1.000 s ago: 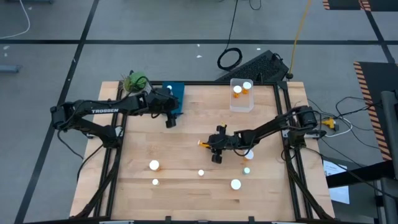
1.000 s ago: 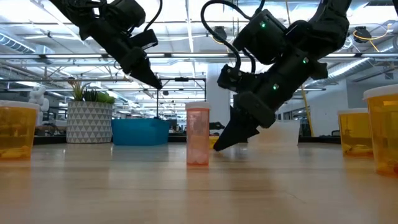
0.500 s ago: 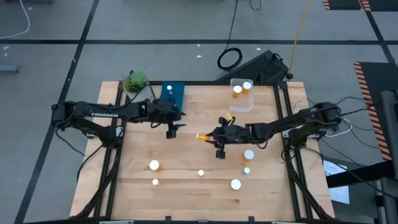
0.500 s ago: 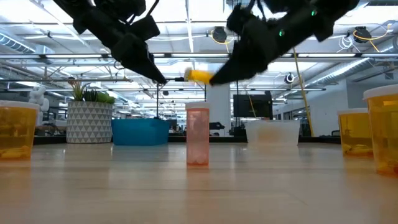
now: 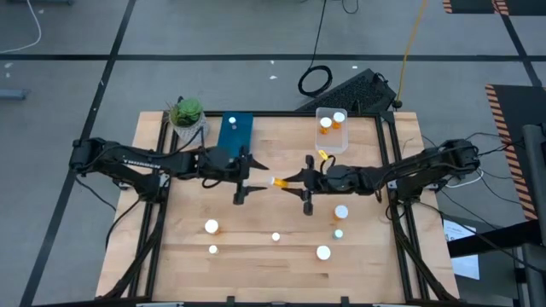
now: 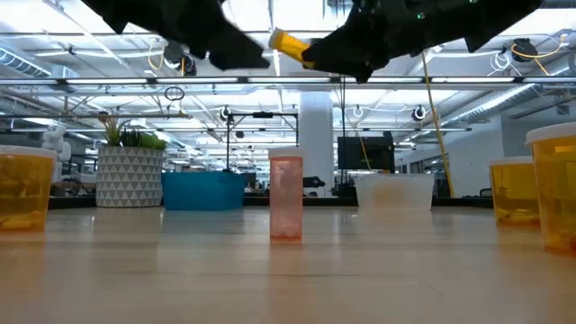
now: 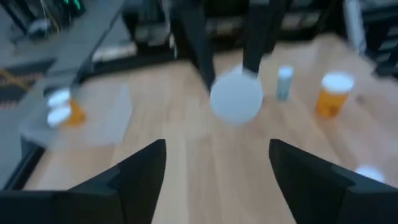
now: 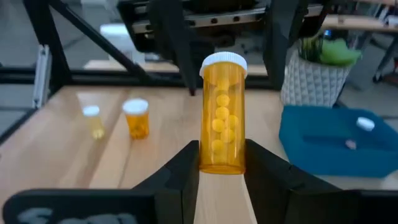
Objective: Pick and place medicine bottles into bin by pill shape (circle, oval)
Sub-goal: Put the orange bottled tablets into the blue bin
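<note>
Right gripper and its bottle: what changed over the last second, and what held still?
The right gripper, shut on an orange bottle, lifted it off the table. The left gripper, open, swung from the blue bin to face the bottle's cap. The bottles on the table and the clear bin stayed put.

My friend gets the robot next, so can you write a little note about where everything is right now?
Right gripper: shut on an orange bottle of round yellow pills, held high over the table's middle, cap toward the left arm.
Left gripper: open, empty, facing that bottle close by.
Done: two bottles in the clear bin, one in the blue bin.
Left: six bottles standing on the table, such as the one at the front, plus the held one. Bin for the held bottle: cannot tell.
</note>
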`<move>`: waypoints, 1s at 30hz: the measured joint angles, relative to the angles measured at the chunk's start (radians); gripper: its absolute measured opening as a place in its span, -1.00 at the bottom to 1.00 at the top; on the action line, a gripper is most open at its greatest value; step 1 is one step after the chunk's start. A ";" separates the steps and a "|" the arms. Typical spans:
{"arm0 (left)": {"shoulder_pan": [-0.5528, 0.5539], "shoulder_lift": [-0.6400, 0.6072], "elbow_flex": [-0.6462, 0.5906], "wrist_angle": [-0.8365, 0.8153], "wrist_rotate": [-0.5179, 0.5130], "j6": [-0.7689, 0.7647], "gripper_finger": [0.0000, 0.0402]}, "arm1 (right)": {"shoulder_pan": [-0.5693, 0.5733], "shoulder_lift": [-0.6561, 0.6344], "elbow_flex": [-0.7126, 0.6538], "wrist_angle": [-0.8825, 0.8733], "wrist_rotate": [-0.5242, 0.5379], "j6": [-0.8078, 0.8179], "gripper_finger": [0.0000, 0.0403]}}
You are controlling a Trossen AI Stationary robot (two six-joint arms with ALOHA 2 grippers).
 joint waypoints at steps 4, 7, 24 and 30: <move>-0.020 0.000 0.000 0.060 0.003 0.007 0.56 | 0.001 0.000 -0.029 0.120 -0.016 -0.006 -0.48; -0.033 0.000 0.000 0.115 0.006 0.010 0.54 | 0.001 0.000 -0.055 0.202 -0.016 -0.005 -0.48; -0.050 0.095 -0.001 0.395 -0.035 -0.007 0.24 | 0.009 0.000 -0.096 0.313 -0.016 -0.005 -0.48; -0.050 0.095 -0.001 0.403 -0.027 0.001 0.03 | 0.009 0.000 -0.096 0.313 -0.016 -0.005 -0.48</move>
